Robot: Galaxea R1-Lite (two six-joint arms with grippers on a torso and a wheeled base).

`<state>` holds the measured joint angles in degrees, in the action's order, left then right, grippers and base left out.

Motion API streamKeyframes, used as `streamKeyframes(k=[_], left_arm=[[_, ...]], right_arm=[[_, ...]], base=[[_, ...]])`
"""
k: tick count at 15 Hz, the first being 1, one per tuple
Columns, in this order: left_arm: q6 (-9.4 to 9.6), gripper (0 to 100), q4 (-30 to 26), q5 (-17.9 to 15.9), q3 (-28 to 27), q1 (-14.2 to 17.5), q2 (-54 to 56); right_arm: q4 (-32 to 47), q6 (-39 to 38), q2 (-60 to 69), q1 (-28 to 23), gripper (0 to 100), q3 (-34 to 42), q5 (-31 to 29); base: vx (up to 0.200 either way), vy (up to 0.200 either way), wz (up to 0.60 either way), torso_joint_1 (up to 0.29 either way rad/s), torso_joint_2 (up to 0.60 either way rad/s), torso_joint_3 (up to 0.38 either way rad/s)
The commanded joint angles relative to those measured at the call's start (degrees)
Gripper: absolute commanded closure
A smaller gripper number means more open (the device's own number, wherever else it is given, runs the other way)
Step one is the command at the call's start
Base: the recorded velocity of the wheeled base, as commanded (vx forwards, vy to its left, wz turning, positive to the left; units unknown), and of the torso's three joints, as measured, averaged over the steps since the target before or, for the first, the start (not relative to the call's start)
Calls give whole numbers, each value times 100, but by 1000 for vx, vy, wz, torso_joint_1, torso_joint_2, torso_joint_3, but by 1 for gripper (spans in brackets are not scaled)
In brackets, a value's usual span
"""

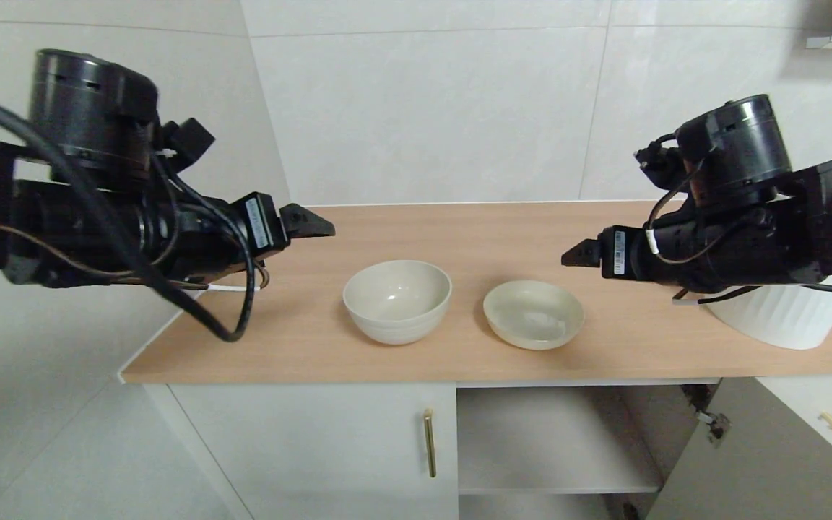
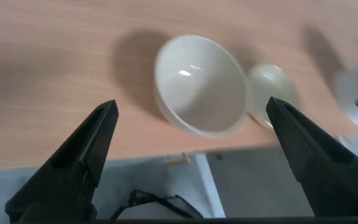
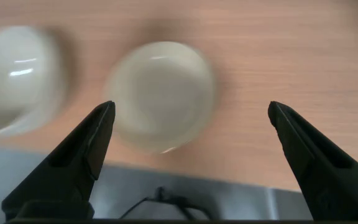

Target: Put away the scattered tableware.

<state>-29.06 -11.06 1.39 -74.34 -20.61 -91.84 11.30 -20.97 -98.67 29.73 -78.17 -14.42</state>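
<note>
Two pale bowls stand side by side on the wooden counter: a deeper cream bowl on the left and a shallower bowl on the right. My left gripper hovers above the counter to the left of the deep bowl, open and holding nothing. My right gripper hangs just right of and above the shallow bowl, open and holding nothing.
A white ribbed container stands on the counter at the right, partly behind my right arm. Below the counter, a cabinet door with a gold handle is shut on the left; the right compartment is open, showing a shelf. A tiled wall backs the counter.
</note>
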Motion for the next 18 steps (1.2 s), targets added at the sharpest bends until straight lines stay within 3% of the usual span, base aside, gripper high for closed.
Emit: streamKeyframes(k=[1, 5, 14, 15, 18], left_arm=[[-126, 0, 7, 547, -213, -233, -756], [-91, 0, 394, 687, -283, -276, -1459], [-91, 0, 438, 714, -424, -276, -1943], [-82, 100, 438, 714, -424, -276, -1943], [-82, 100, 438, 714, -424, -303, -1978]], right_arm=[[-5, -4, -346, -3, 0, -41, -34], [-84, -21, -425, -3, 0, -6, -78], [-84, -21, -443, -3, 0, -6, -78], [-84, -21, -443, -3, 0, -6, -78], [-84, -21, -469, -3, 0, -6, -70]], base=[[0, 0, 0, 0, 0, 0], [0, 0, 0, 0, 0, 0], [0, 0, 0, 0, 0, 0], [0, 0, 0, 0, 0, 0], [0, 0, 0, 0, 0, 0]])
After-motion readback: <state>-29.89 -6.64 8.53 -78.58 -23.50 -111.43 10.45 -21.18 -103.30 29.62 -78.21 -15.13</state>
